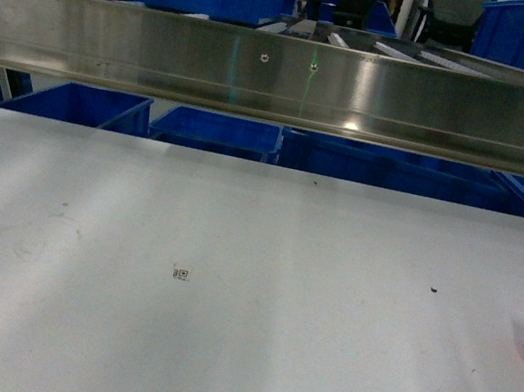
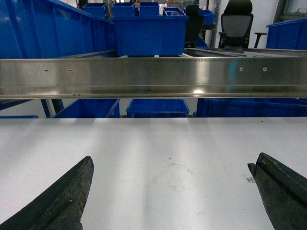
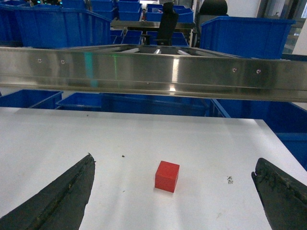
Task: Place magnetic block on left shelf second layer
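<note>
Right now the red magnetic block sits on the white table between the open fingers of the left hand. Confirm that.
Not quite: it is the right hand, not the left. The right wrist view shows the magnetic block on the white table between that hand's open fingers. The left wrist view shows the left hand open over bare table, with no block.

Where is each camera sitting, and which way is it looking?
Head: up on the robot, looking forward and down over the white table to the steel rail; no arms show.
Left wrist: behind the left gripper, open, over bare table.
Right wrist: behind the right gripper, open, facing the magnetic block.
Head and right wrist both show the block.
</note>
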Available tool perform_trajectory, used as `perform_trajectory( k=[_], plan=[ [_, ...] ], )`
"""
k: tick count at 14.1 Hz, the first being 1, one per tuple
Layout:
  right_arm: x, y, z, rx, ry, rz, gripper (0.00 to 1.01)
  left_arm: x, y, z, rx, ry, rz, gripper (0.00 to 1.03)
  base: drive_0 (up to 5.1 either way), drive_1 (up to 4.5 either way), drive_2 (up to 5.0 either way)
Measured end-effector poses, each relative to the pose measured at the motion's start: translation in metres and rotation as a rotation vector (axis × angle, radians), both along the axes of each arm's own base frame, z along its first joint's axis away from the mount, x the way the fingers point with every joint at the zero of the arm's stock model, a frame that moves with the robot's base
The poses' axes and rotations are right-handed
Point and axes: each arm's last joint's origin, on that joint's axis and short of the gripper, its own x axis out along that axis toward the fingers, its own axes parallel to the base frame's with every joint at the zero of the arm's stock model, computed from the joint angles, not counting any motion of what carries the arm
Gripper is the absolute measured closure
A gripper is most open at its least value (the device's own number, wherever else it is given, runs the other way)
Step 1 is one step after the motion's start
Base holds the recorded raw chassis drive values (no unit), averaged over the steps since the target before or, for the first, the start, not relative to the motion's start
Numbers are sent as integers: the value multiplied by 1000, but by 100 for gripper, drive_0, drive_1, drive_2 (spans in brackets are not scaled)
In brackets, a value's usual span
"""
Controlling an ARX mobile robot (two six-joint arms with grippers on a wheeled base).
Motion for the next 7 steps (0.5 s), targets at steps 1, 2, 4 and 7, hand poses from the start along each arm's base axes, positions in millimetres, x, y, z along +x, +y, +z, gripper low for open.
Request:
perform_trajectory(
  k=[1,2,4,7],
  plan=[
    [0,0,0,0,0,0,3,0,0,0,0,0,0,5,0,0,0],
    [0,0,0,0,0,0,3,0,0,0,0,0,0,5,0,0,0],
    [0,0,0,0,0,0,3,0,0,0,0,0,0,5,0,0,0],
    [0,0,0,0,0,0,3,0,0,0,0,0,0,5,0,0,0]
  ],
)
